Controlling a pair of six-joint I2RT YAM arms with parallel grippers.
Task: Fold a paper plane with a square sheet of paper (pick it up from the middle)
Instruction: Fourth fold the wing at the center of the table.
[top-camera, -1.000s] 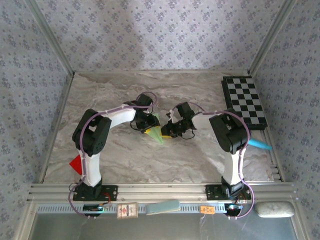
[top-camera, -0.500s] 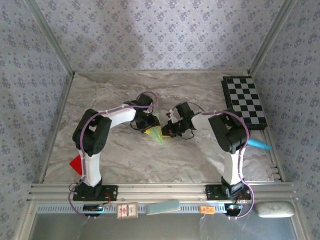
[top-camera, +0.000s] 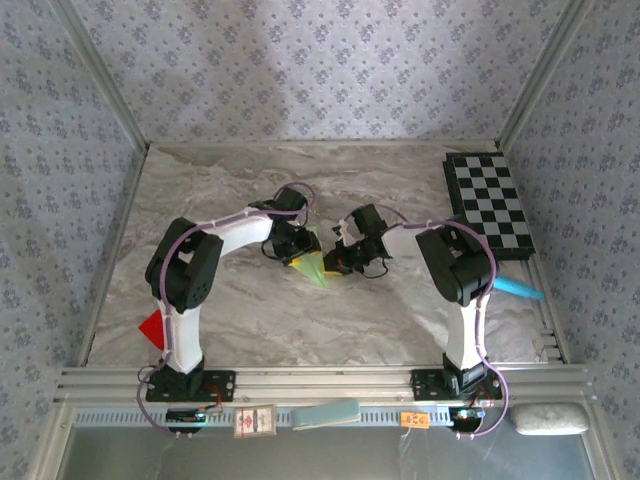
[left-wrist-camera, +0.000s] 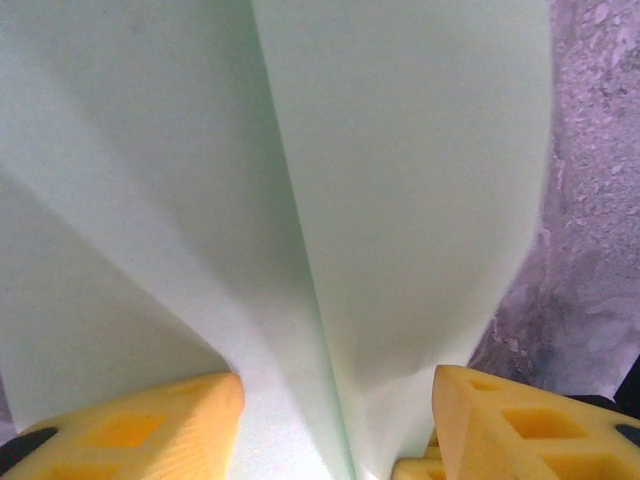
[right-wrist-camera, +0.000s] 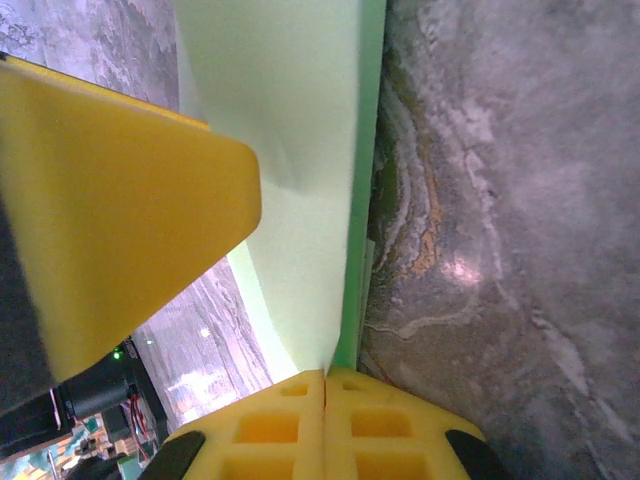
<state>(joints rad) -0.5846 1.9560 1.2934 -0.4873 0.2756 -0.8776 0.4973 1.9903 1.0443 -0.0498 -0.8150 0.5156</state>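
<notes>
R gripper (right-wrist-camera: 325, 385): fingertips closed tight, pinching edge of paper plane (right-wrist-camera: 300, 150). L gripper (left-wrist-camera: 338, 420): fingers (left-wrist-camera: 130, 430) apart, straddling plane's centre crease. Plane: pale green, mid table (top-camera: 240, 320), betw. both grippers, tip toward arm bases.

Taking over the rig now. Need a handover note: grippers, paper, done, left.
Left gripper: open, fingers either side of the centre crease of the pale green folded paper plane.
Right gripper: shut on the plane's edge.
Plane: between both grippers, mid grey marbled table; cannot tell if lifted.
Done: folded to a pointed dart.
Left: probably final creasing, then release.
</notes>
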